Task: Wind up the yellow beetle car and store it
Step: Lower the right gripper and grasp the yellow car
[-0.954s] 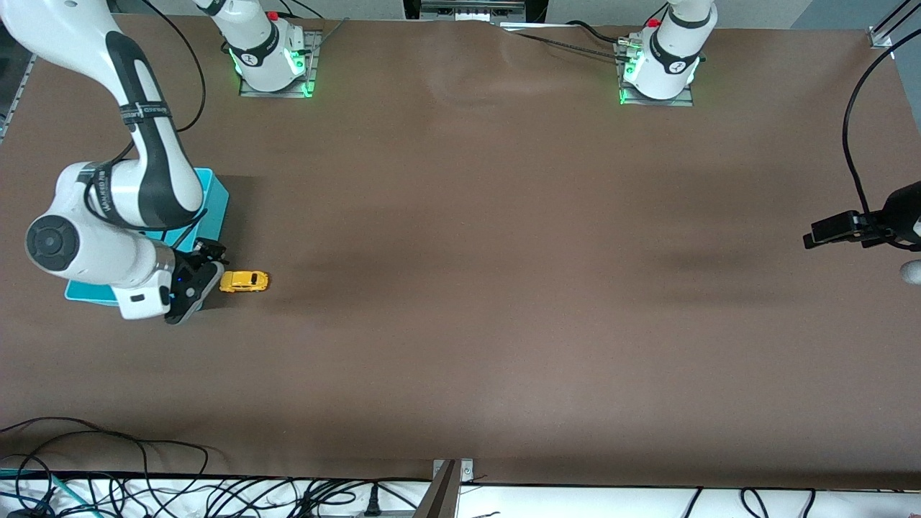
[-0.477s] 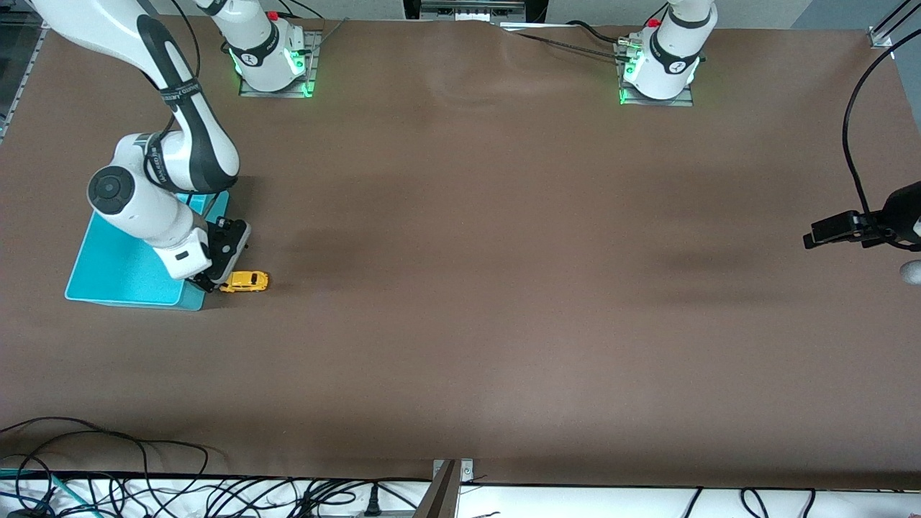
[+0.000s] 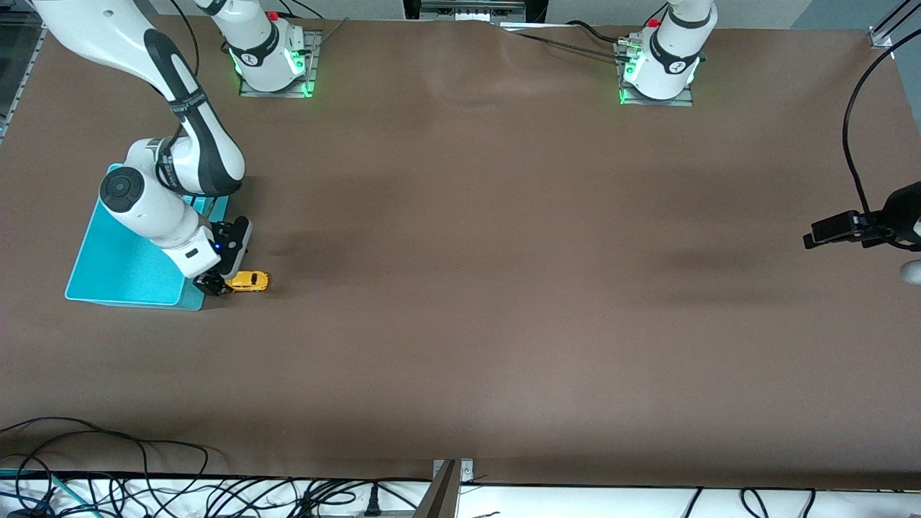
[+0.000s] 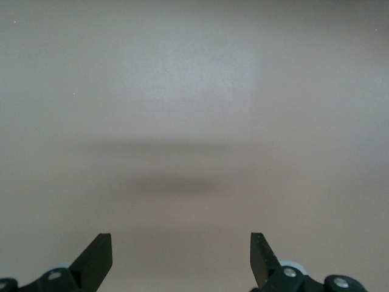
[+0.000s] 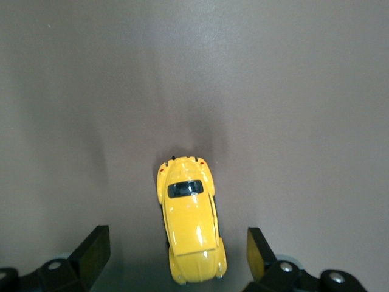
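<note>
Small yellow beetle-shaped toy car (image 3: pixel 247 280) on brown worktop (image 3: pixel 504 288), just beside teal flat bin (image 3: pixel 122 266). Right gripper (image 3: pixel 214 283) low at car's end, fingers (image 5: pixel 91 249) apart, straddling body. Advise: centre, descend, clamp flanks evenly. Left gripper (image 4: pixel 181 255) waiting, fingers apart.

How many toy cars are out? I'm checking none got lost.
1: the small yellow beetle-shaped toy car on the brown table, beside the flat teal bin, between the open right tool's fingers.

Brown table (image 3: pixel 504 288) carries car (image 3: pixel 248 281), teal bin (image 3: pixel 122 277).
</note>
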`<state>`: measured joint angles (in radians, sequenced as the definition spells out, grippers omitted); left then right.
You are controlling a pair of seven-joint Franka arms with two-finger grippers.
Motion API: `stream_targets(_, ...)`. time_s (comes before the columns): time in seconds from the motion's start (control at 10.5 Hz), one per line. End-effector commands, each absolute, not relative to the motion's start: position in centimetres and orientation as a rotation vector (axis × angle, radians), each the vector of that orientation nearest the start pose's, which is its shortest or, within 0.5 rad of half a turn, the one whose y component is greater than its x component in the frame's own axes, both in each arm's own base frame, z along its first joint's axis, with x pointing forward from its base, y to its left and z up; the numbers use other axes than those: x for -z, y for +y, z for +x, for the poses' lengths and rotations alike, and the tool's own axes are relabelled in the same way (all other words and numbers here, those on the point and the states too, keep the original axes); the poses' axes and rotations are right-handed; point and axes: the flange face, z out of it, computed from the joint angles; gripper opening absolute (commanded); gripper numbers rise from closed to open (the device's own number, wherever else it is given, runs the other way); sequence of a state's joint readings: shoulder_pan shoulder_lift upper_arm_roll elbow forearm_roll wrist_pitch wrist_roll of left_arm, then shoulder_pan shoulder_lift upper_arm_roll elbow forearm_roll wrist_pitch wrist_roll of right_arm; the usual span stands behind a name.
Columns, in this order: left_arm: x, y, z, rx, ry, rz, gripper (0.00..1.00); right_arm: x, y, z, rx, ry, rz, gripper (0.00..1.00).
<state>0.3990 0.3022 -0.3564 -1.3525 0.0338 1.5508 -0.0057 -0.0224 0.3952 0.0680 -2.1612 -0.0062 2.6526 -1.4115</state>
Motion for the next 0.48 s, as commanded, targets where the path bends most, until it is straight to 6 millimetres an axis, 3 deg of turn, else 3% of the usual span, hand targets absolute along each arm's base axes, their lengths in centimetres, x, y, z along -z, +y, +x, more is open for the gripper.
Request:
stream_targets(0.0, -56.4, 6.2, 62.6, -0.133, -0.061, -3.224, 1.00, -20.6, 2.1, 57.6, 0.167, -2.184, -2.332, 1.00)
stream_targets(0.38, -56.4, 6.0, 62.5, -0.151, -0.058, -3.225, 1.00, -18.8, 1.8, 57.5, 0.173, -2.188, -2.325, 1.00)
